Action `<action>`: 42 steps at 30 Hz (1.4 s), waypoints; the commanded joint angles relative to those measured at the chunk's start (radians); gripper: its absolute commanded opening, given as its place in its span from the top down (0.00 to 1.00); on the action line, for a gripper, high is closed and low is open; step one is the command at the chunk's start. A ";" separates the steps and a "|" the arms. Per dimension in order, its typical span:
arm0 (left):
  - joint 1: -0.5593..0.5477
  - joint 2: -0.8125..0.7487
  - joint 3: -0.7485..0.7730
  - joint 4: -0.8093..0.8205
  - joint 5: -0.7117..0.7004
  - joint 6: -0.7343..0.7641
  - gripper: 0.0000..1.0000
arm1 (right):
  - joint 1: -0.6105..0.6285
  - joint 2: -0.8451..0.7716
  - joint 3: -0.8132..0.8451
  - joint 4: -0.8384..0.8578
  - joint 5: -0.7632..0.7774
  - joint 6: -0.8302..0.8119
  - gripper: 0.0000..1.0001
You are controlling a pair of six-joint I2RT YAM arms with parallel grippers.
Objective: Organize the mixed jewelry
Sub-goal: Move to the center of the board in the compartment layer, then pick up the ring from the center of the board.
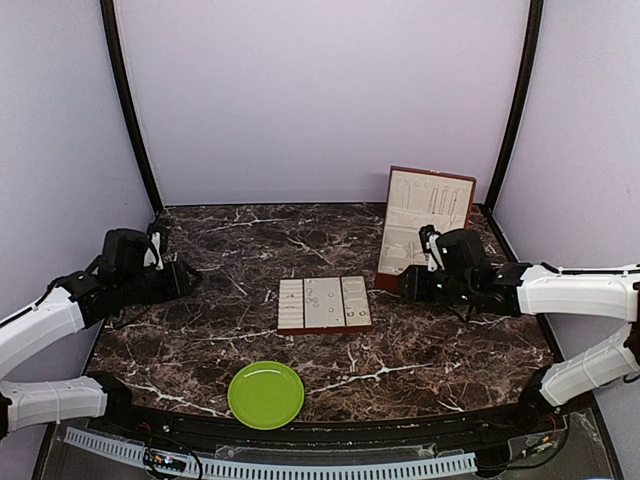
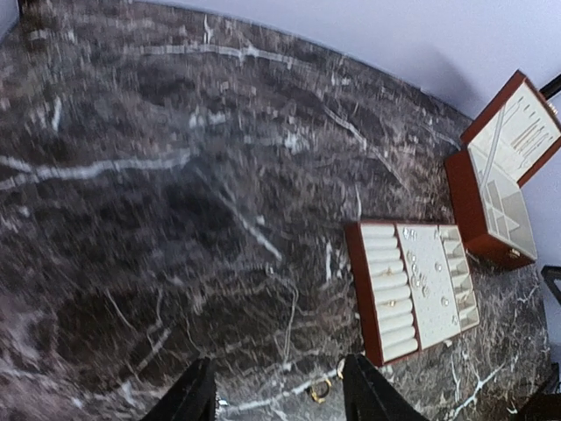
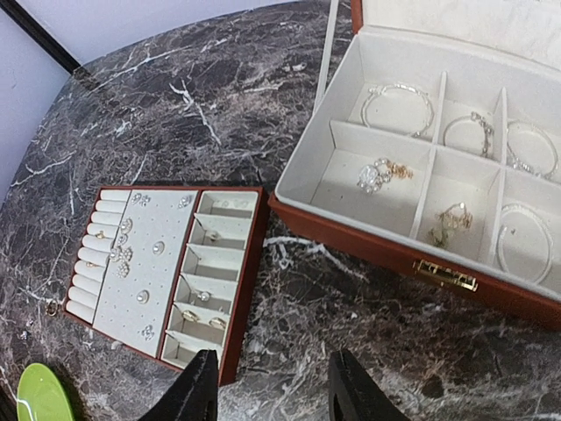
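The cream-lined tray (image 1: 323, 303) lies mid-table and holds small silvery studs (image 3: 125, 254) and rings (image 3: 200, 318). Two small gold rings (image 2: 319, 392) lie loose on the marble left of the tray (image 2: 361, 289). The open reddish-brown box (image 1: 425, 222) holds bracelets (image 3: 399, 98) and a sparkly cluster (image 3: 379, 174). My left gripper (image 2: 280, 402) is open and empty well to the left of the loose rings; it is left of the tray in the top view (image 1: 186, 276). My right gripper (image 3: 270, 396) is open and empty over bare marble between the tray (image 3: 254, 254) and the box (image 3: 377, 241).
A green plate (image 1: 266, 394) sits near the front edge and looks bare; its rim also shows in the right wrist view (image 3: 39, 395). The box lid (image 1: 432, 200) stands upright at the back right. Lilac walls enclose the dark marble table (image 1: 220, 330).
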 commanded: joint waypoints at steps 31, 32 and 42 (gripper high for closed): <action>-0.403 0.591 0.076 0.032 -0.086 -0.437 0.67 | -0.089 -0.087 -0.214 0.376 -0.127 -0.223 0.57; -0.406 0.605 0.085 0.021 -0.091 -0.440 0.68 | -0.089 -0.087 -0.213 0.375 -0.122 -0.225 0.57; -0.445 0.668 0.147 -0.075 -0.167 -0.461 0.69 | -0.091 -0.098 -0.215 0.366 -0.103 -0.228 0.57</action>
